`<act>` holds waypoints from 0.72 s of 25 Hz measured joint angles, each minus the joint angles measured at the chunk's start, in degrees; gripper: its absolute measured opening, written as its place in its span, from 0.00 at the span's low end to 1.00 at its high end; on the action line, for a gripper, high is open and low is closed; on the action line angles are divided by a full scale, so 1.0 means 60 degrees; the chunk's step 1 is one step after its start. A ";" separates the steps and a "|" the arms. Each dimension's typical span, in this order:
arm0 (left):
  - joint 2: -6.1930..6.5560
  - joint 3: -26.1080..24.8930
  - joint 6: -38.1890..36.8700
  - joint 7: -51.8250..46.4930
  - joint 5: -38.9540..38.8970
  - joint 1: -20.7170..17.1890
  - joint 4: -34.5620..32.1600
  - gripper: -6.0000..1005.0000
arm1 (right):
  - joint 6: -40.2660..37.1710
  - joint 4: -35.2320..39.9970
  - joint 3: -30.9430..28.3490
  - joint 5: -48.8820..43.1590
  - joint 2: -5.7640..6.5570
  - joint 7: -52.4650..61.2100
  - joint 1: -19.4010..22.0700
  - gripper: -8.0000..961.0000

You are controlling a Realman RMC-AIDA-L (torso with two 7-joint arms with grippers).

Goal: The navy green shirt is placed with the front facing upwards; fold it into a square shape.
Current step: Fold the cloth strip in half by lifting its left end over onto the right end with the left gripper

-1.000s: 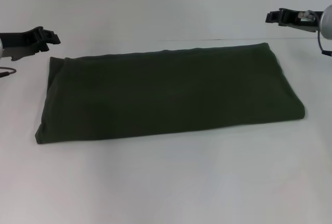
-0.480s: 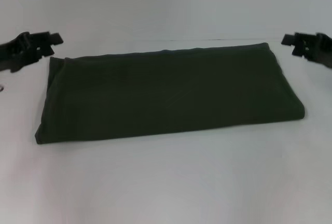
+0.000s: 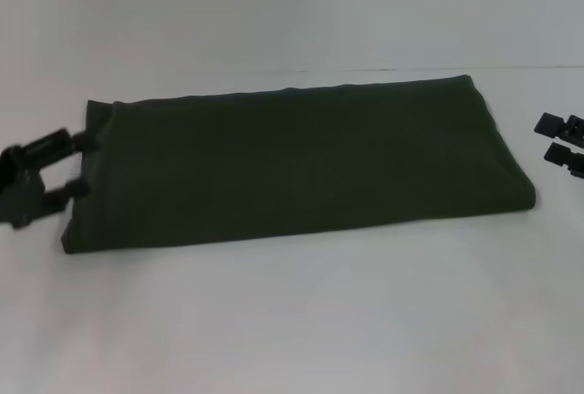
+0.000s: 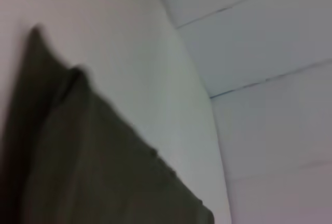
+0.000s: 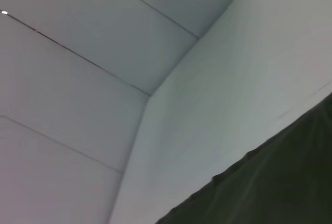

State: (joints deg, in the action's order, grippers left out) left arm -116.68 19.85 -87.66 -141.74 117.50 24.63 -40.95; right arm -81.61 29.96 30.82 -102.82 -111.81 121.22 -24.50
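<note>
The navy green shirt (image 3: 292, 161) lies on the white table as a long folded band, plain side up, with no print showing. My left gripper (image 3: 80, 164) is open, held above the shirt's left short edge, with its two black fingers (image 3: 66, 195) spread along that edge. At the right rim of the head view my right gripper (image 3: 558, 140) is open too, above the table and a little to the right of the shirt's right end. Both wrist views show shirt cloth: the left wrist view (image 4: 93, 162) and the right wrist view (image 5: 280, 182).
The white table (image 3: 301, 321) runs bare in front of the shirt. A pale wall (image 3: 292, 2) rises behind the table's far edge.
Both grippers have come nearer from beside the shirt's far corners. The left one now is above the left short edge; the right one is off the right end. The shirt has not moved.
</note>
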 joint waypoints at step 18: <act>-0.0560 0.0031 0.1876 -0.2036 0.0182 -0.0874 0.0613 0.90 | -0.0495 -0.0043 0.0050 -0.0074 -0.0048 -0.0284 -0.0332 0.90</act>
State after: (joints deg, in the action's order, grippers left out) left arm -120.05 20.04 -76.40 -153.96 118.60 19.39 -37.27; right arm -84.58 29.71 31.12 -103.26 -112.10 119.51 -26.50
